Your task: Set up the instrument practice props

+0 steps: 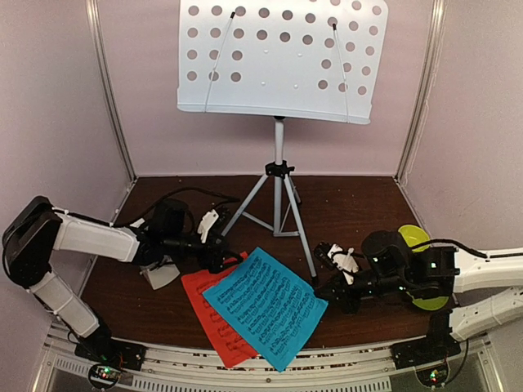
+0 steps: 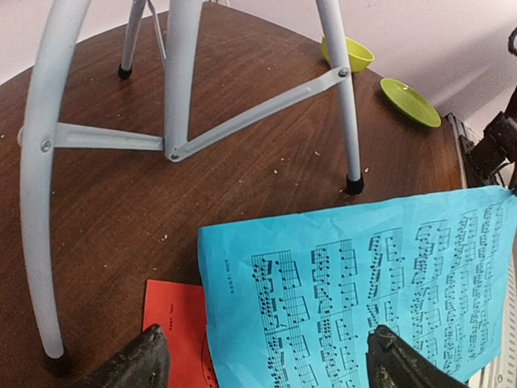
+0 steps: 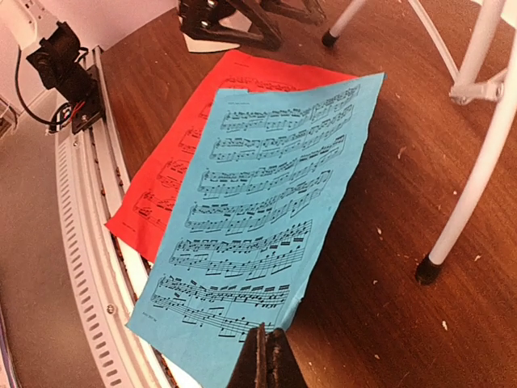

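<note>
My left hand gapes wide over the blue sheet, which lies atop the red sheet on the surface near the stand. My right hand is closed at the blue sheet's edge.

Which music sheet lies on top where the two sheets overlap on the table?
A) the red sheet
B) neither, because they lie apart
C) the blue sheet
C: the blue sheet covers much of the red sheet, which shows only along one side and at the far end.
</note>
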